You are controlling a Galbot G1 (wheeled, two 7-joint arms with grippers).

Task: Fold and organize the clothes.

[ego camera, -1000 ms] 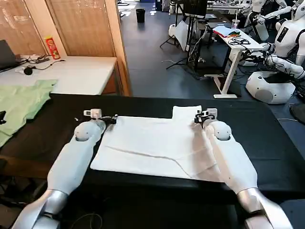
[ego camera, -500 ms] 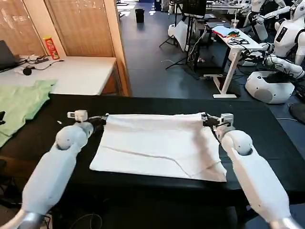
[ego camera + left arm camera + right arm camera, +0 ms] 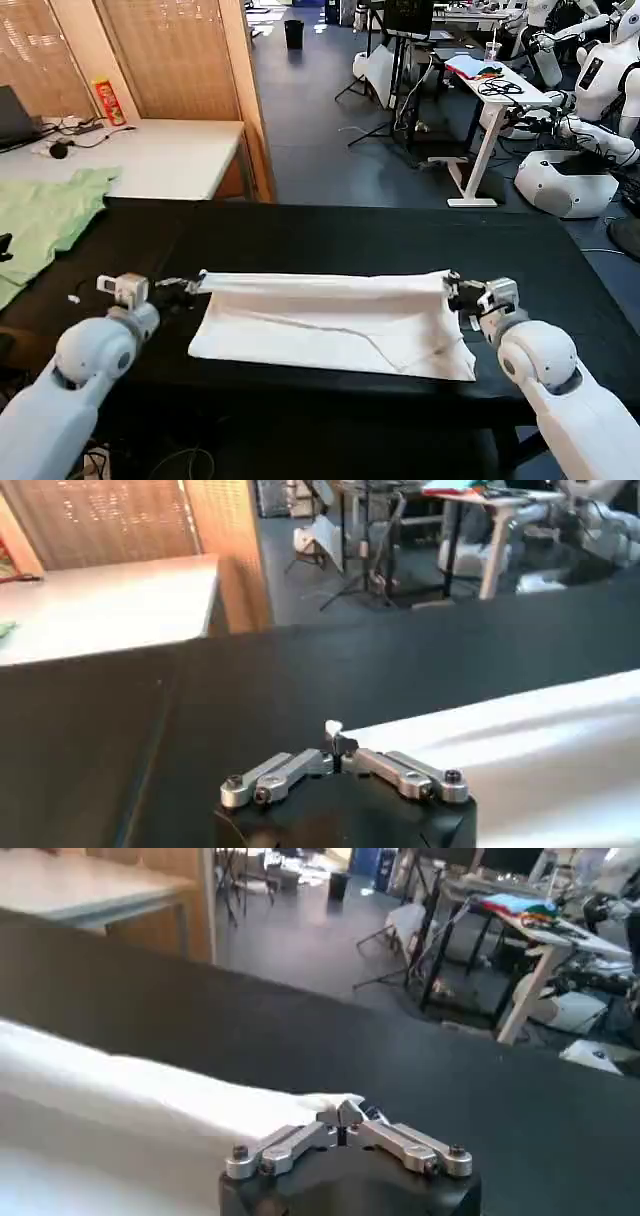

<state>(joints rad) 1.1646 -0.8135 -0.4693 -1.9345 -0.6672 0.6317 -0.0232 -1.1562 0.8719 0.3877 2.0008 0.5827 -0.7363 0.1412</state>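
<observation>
Black table (image 3: pixel 330 235), head view: shirt (image 3: pixel 330 325) lies at centre, stretching from 9 to 3 o'clock, its far edge lifted into a taut rolled line. A second ago that edge sat well up the table, with a sleeve poking out at 1; half a second ago it was straight and nearer; now it has been drawn closer again, so the far half is doubling over the near half. Judgement: a later fold is under way, not yet laid down.

Green garment (image 3: pixel 45 215) at 10 o'clock, well apart from the shirt.

Left gripper (image 3: pixel 190 287) at 9 o'clock, pinching the shirt's left far corner. Right gripper (image 3: pixel 458 293) at 3 o'clock, pinching the right far corner. Both arms have pulled back toward the body over the last second.

Wrist views add the grip itself, which the head view leaves unclear:
- Left wrist: left gripper (image 3: pixel 335 742) has jaws closed to a narrow tip, a wisp of white cloth nipped there; shirt (image 3: pixel 520 740) runs off to one side.
- Right wrist: right gripper (image 3: pixel 345 1116) likewise closed on a bunched corner of shirt (image 3: pixel 150 1103).

No lettering seen in any view.
</observation>
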